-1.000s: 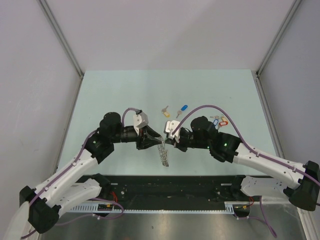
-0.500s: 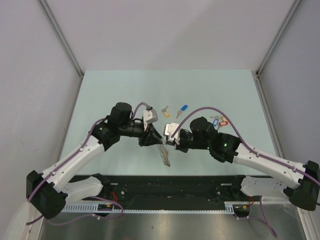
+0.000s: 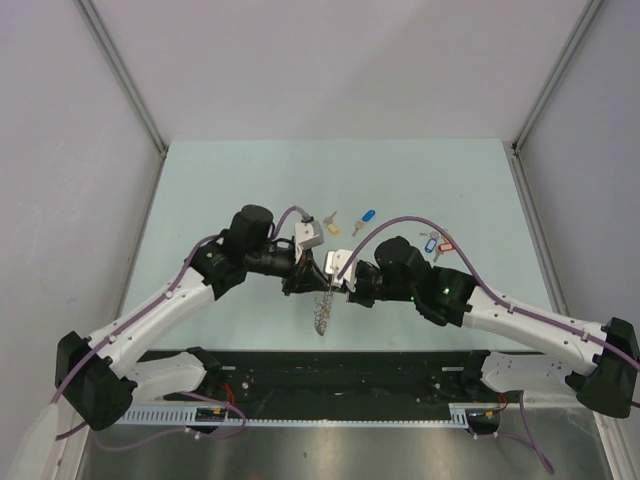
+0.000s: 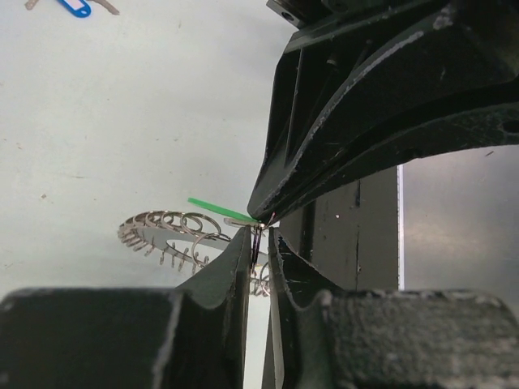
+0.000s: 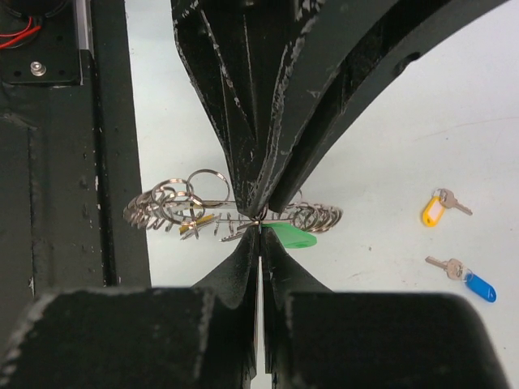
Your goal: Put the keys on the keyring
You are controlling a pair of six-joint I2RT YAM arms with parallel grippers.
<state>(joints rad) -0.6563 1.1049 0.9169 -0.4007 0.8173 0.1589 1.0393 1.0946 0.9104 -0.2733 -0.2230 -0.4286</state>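
The keyring (image 3: 321, 315), a wire ring fringed with small silver rings, hangs over the table between both grippers. My right gripper (image 5: 259, 231) is shut on its wire, and a green-tagged key (image 5: 293, 237) and a yellow tag (image 5: 197, 224) sit on the ring beside its tips. My left gripper (image 4: 259, 237) meets it tip to tip from the other side. Its jaws stand a narrow gap apart around a thin dark ring, with the green tag (image 4: 217, 210) just beyond. In the top view the left gripper (image 3: 308, 280) and right gripper (image 3: 332, 284) nearly touch.
Loose keys lie on the pale green table (image 3: 200, 200) behind the arms: a yellow-tagged key (image 3: 333, 227), a blue-tagged key (image 3: 367, 214), and a small bunch with coloured tags (image 3: 437, 243). A black base rail (image 3: 330, 365) runs along the near edge below the hanging keyring.
My left arm has swung right until its tips reach the right gripper's tips, and its jaws have narrowed. The keyring has shifted slightly left and hangs more bunched.
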